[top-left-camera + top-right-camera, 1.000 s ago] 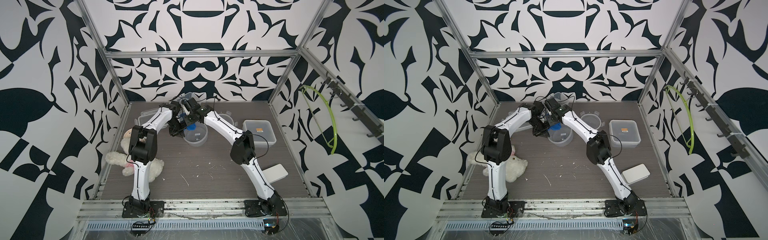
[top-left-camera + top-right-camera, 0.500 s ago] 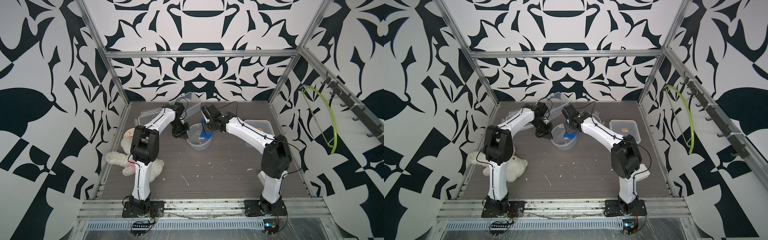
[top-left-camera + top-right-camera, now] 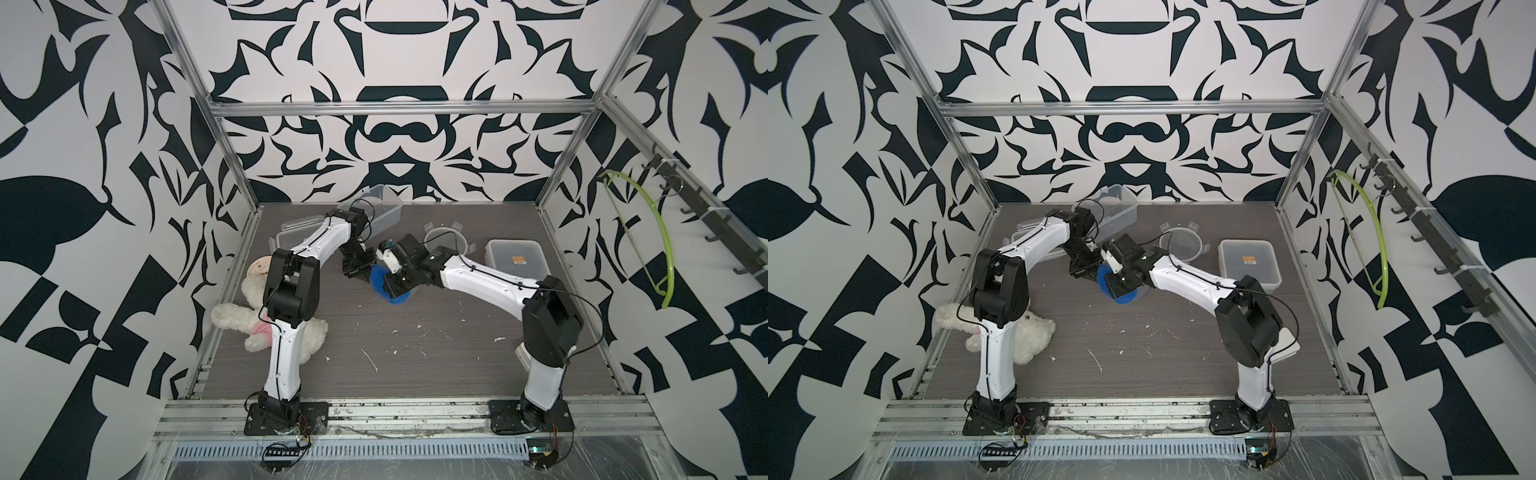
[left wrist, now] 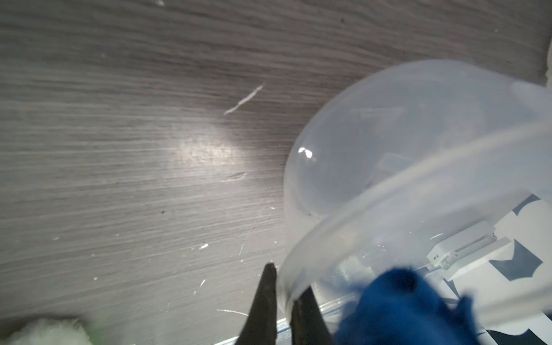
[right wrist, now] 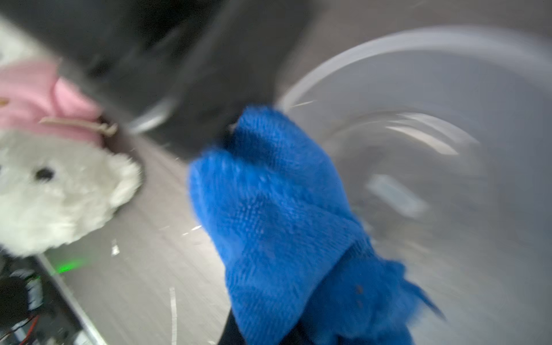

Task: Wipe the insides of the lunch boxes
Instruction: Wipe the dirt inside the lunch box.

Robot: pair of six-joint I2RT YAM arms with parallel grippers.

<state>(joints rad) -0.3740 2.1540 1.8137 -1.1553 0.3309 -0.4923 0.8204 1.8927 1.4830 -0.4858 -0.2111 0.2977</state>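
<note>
Left wrist: round lunch box (image 4: 388, 149) tipped, mouth turned to the cloth. The left tool (image 4: 286, 289) is pinched narrow on its rim, probably to steady it and present the inside.
Right wrist (blurred): blue cloth (image 5: 283, 209) wadded at the box mouth, placed to rub the wall.
Top views: right tool (image 3: 388, 291) clamped on the cloth, meeting the left tool just 12-ward of desk (image 3: 415, 365) centre. Lidded square lunch box (image 3: 515, 259) at 2 o'clock and rectangular lunch box (image 3: 380, 203) at 12, both apparently waiting.
</note>
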